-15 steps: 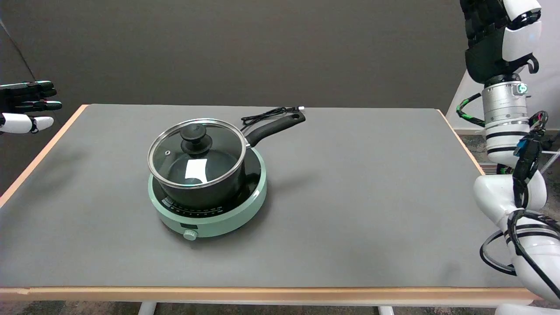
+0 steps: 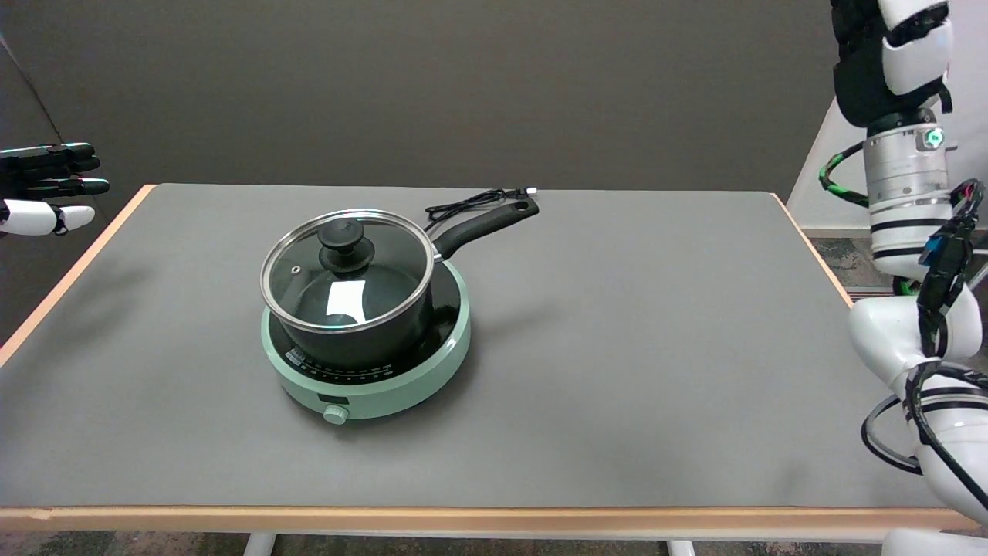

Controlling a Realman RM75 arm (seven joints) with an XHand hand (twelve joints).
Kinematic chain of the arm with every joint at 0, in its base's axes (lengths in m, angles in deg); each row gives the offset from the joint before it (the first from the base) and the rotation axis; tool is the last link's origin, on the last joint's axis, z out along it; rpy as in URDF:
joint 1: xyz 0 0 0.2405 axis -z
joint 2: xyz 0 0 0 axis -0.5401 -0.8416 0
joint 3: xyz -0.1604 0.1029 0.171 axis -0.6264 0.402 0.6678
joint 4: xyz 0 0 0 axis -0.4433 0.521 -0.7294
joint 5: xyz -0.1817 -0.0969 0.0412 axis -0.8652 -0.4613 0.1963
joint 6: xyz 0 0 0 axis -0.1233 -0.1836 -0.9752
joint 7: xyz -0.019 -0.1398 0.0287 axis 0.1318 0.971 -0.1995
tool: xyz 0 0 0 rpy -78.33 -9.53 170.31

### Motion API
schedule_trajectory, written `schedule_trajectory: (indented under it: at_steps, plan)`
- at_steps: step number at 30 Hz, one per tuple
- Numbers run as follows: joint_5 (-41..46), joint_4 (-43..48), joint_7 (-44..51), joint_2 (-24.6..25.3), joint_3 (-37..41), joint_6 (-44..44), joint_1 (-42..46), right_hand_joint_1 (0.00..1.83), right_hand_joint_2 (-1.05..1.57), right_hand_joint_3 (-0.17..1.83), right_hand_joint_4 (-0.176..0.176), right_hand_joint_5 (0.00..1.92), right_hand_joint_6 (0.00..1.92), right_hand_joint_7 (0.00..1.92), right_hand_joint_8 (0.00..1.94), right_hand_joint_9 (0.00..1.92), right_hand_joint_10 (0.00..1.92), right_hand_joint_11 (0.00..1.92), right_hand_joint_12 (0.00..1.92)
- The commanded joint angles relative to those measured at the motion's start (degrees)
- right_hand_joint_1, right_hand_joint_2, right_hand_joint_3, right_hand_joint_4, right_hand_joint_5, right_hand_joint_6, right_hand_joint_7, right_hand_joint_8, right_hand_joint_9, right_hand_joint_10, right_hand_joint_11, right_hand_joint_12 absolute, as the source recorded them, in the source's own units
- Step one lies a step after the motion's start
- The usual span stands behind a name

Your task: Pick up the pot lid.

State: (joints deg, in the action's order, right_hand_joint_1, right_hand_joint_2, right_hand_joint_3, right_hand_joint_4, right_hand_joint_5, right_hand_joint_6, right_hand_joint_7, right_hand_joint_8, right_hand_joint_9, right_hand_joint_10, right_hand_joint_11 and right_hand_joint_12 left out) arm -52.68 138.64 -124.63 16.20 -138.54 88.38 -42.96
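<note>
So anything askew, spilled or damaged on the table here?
Nothing stands out. The glass pot lid sits level on the black pot, which rests on the green hotplate. No spills. The right hand is raised far off at the upper right, partly cut off.

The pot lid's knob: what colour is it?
Black, seen in the head view: the knob sits atop the clear glass pot lid.

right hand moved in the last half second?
Yes. The right hand has shifted up and slightly right against the table's far right corner; its top is now cut off by the picture's edge. The lid is untouched.
</note>
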Motion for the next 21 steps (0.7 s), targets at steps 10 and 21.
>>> schedule_trajectory:
  at_steps: [10, 21]
  plan:
    - [-44.49, 15.58, 6.59, -4.61, -28.21, -20.23, -15.32, 0.57, 0.63, 0.81, 0.013, 0.53, 0.24, 0.57, 0.20, 0.54, 0.33, 0.30, 0.61]
    - [-55.46, -0.37, 6.59, 2.16, -46.17, -20.10, -35.29, 0.59, 0.57, 0.84, 0.048, 0.48, 0.21, 0.56, 0.19, 0.54, 0.32, 0.32, 0.63]
